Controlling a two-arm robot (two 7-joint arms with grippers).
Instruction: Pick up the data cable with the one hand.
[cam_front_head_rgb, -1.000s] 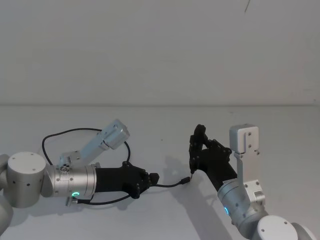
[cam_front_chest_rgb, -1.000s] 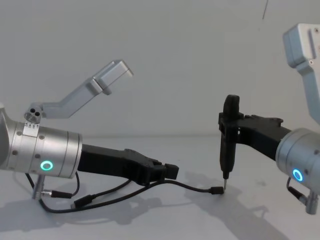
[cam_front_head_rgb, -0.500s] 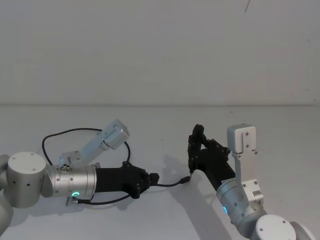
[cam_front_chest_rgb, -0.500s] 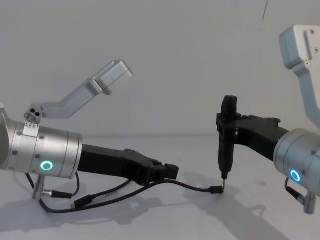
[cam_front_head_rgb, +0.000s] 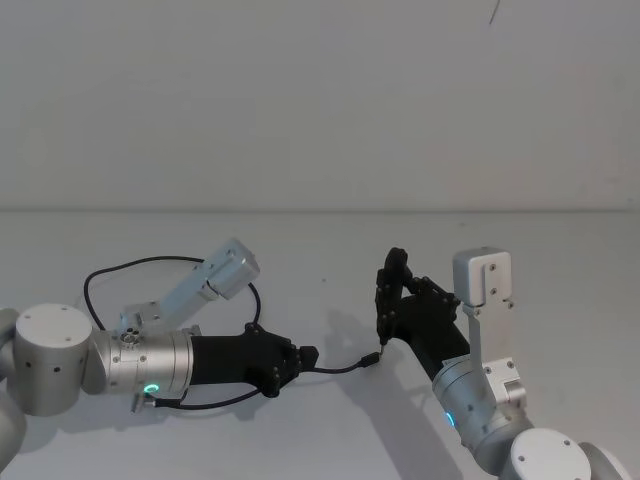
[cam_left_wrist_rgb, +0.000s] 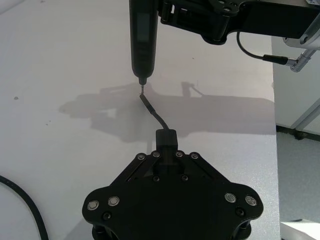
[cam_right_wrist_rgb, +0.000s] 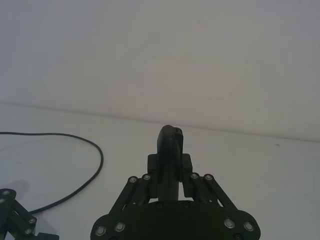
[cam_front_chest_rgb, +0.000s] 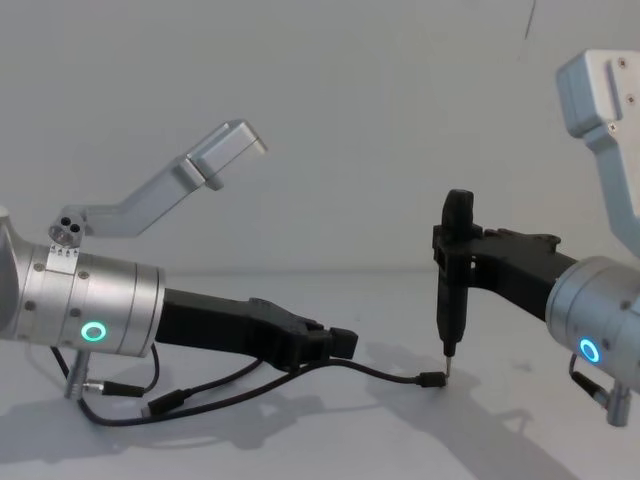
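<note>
Black blocky left hand (cam_front_chest_rgb: 335, 343) pinching thin data cable (cam_front_chest_rgb: 385, 374)

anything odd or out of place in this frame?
Nothing damaged or spilled. One oddity: the right gripper holds a pen-like tool upright, tip right at the data cable end plug, while the left gripper is shut on that cable.

White table (cam_front_head_rgb: 300, 440) (data cable (cam_front_head_rgb: 105, 272) atop)
</note>
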